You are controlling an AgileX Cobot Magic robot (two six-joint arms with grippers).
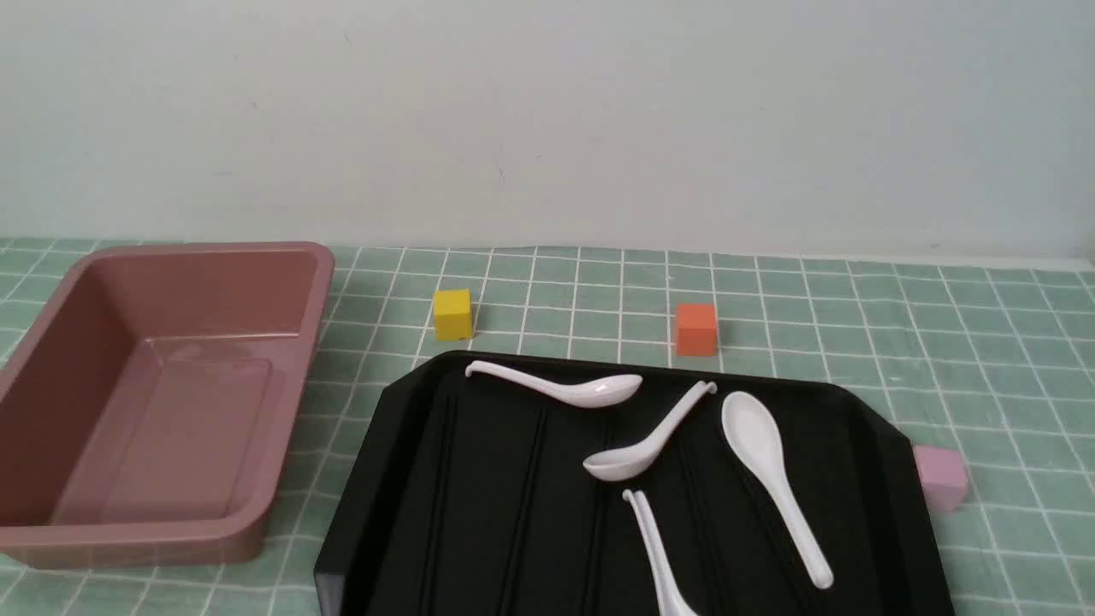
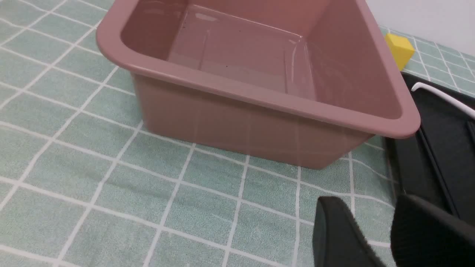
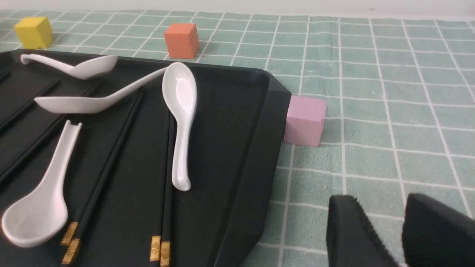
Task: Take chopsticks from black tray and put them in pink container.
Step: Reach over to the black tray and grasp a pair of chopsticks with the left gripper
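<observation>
Left gripper (image 2: 371,203) fingers (image 2: 341,237) narrowly apart, empty (right gripper (image 3: 380,200) likewise).

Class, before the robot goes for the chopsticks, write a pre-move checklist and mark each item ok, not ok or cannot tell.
1. Pink container empty: ok.
2. Chopsticks lying in black tray: ok.
3. Chopsticks clear of white spoons: not ok, spoons lie over or against them.
4. Right hand empty, jaws apart: ok.
5. Right hand above black tray: not ok, it is over the cloth beside it.
6. Left hand empty: ok.
</observation>
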